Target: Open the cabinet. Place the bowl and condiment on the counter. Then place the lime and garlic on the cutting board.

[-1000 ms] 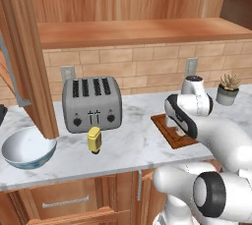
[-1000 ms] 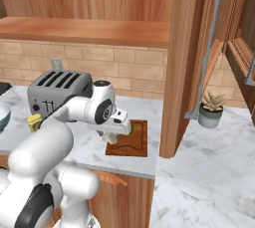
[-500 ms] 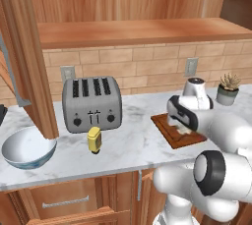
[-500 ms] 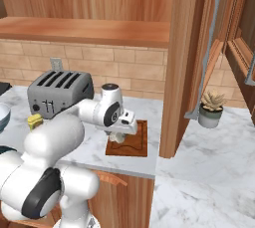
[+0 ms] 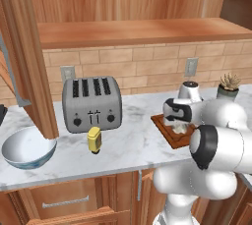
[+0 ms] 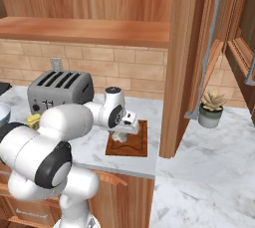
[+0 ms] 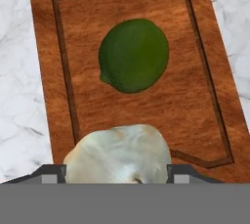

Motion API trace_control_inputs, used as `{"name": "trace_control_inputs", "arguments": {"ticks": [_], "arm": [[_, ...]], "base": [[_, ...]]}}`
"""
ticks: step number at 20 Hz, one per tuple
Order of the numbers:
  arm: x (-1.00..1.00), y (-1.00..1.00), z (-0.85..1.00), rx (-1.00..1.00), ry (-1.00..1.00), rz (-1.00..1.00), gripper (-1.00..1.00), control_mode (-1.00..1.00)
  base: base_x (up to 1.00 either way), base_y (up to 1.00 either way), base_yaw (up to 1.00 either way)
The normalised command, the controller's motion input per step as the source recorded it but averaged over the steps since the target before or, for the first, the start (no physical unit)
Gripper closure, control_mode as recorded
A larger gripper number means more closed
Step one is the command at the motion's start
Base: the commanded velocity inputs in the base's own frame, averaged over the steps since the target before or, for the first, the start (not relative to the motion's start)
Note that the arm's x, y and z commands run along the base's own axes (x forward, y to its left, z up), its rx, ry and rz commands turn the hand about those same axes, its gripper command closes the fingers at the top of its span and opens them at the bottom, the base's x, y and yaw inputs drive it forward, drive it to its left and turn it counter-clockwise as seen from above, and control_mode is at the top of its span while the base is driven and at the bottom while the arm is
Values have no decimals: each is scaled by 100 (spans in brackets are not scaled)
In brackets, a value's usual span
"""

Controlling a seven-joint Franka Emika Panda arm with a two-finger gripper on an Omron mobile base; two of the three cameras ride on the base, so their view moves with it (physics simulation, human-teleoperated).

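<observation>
- The gripper is hanging just over the cutting board, and the garlic is sitting between its fingertips; the tips are flanking the bulb closely, but I cannot tell whether they are pressing on it or standing just clear.
- The lime is lying on the board inside the groove, at about 12 o'clock from the garlic in the hand view, apart from it.
- The board is resting flat on the counter, at 3 o'clock from the toaster in the left base view.
- The condiment is standing upright on the counter just in front of the toaster, at 6 o'clock from it.
- The bowl is sitting on the counter at 9 o'clock from the condiment, well apart from it.
- The cabinet is standing open, its door swinging out above the bowl.
- A small potted plant is sitting on the counter at 3 o'clock from the board in the right base view.
</observation>
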Motion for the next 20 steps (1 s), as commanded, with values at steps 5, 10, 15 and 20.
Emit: {"name": "trace_control_inputs", "arguments": {"ticks": [5,10,15,20], "arm": [[16,-10,-9,0,0,1,100,-100],[0,-5,-9,0,0,0,-100,-100],[0,-2,-1,0,-3,0,-100,-100],[-10,0,14,0,-9,0,-100,-100]], "base": [[0,0,0],[0,0,0],[0,0,0],[0,0,0]]}}
